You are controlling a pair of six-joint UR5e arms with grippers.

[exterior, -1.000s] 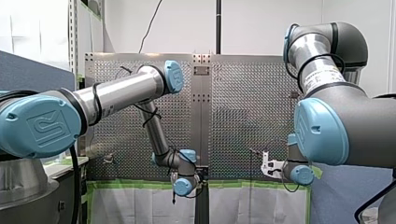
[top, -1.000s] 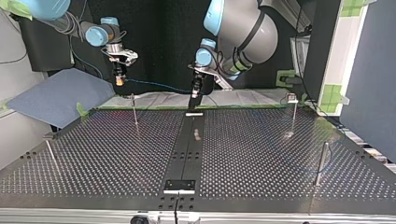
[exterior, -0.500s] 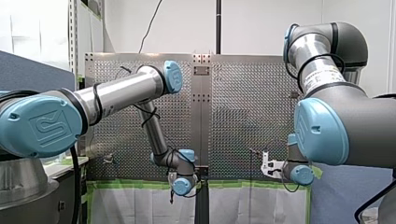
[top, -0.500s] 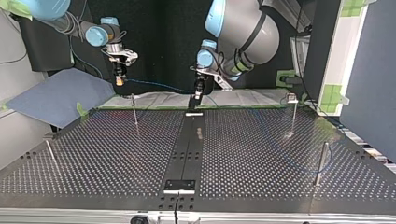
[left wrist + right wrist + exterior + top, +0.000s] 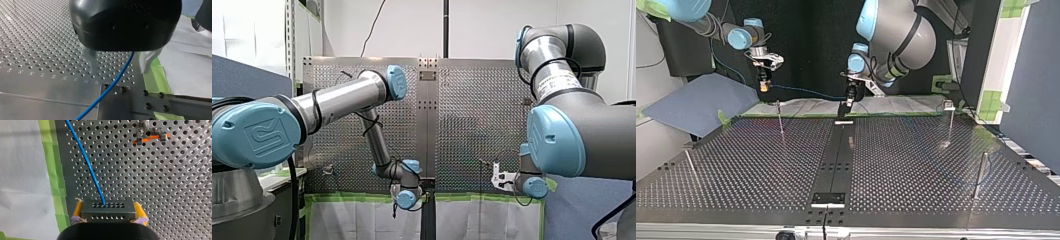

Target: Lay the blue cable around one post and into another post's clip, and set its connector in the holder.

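Wrist of my left arm (image 5: 406,198) sits slightly further toward the front view's left than a second ago. In the top view, my left end effector (image 5: 842,106) has edged right, and the blue cable (image 5: 806,92) stretches almost level across to my right end effector (image 5: 764,86). In the left wrist view, I cannot tell its grip. In the right wrist view, yellow pads (image 5: 138,211) clamp the connector (image 5: 108,210), and the cable points ahead over the worktop (image 5: 150,182).

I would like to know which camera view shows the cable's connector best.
The right wrist view: the connector sits between the yellow pads of my right gripper, blue cable leaving it. The top view shows only a speck; the left wrist view, cable alone; the front view, nothing clear.
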